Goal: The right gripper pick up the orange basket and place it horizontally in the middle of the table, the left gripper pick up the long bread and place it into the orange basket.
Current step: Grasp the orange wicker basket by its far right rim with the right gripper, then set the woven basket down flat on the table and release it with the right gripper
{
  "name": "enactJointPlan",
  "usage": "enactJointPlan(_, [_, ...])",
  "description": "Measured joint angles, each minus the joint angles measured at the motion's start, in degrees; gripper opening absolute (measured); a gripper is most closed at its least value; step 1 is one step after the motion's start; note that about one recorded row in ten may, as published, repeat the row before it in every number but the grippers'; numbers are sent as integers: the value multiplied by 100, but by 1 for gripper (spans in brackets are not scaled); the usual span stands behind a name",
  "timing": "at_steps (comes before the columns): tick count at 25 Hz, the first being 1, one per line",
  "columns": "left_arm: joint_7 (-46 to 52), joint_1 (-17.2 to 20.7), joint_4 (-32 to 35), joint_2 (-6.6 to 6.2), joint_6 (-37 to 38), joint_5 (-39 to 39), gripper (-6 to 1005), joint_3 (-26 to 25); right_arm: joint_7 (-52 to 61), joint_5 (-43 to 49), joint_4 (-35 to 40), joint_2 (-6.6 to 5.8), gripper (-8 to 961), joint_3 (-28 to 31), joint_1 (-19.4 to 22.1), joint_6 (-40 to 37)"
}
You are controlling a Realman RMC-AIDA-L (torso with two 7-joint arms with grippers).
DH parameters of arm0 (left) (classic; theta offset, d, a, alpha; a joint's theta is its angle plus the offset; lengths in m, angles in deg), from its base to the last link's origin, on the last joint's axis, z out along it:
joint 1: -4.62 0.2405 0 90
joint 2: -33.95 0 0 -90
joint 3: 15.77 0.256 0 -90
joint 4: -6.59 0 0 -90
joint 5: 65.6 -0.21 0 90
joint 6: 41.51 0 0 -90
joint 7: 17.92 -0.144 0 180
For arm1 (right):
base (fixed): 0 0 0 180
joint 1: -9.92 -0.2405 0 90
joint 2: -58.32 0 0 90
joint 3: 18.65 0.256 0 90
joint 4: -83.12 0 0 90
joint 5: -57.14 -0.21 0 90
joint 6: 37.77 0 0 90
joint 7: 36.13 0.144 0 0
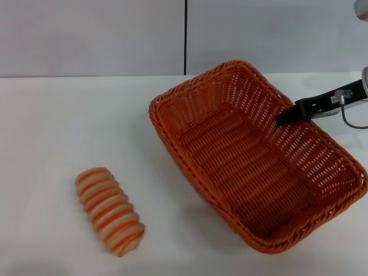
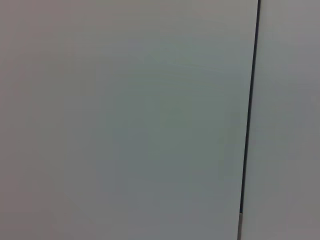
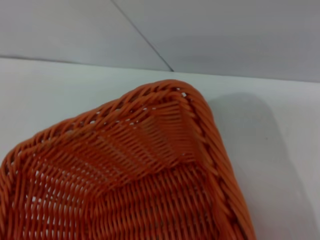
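The orange basket (image 1: 253, 172) lies diagonally across the right half of the white table (image 1: 69, 115), with a soft shadow under its near-left side. My right gripper (image 1: 282, 119) reaches in from the right edge over the basket's far long wall. One black finger (image 1: 305, 108) lies against the inside of that wall and the other is hidden behind the weave, so the gripper grips the rim. In the right wrist view a basket corner (image 3: 170, 130) fills the lower left. The long bread (image 1: 109, 210), striped orange and cream, lies on the table at the front left, well apart from the basket. The left gripper is out of view.
A grey wall (image 1: 92, 34) with a dark vertical seam (image 1: 185, 34) rises behind the table's far edge. The left wrist view shows only that wall (image 2: 125, 120) and seam (image 2: 250, 110). Bare tabletop separates the bread from the basket.
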Motion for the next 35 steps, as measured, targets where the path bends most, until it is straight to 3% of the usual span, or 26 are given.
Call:
enactJointPlan(8, [8, 58, 0, 0, 5, -11, 832, 0, -327, 0, 1283, 132, 147, -872, 223, 436])
enactJointPlan(20, [45, 232, -72, 4, 56, -25, 831, 28, -2111, 89, 2694, 127, 146, -949, 141, 990])
enactJointPlan(26, [27, 409, -99, 24, 274, 0, 831, 0, -2790, 79, 2832, 166, 147, -1045, 160, 950])
enactJointPlan(35, [53, 569, -106, 27, 451, 1, 830, 0, -4163, -112, 2766, 457, 146, -1116, 124, 622])
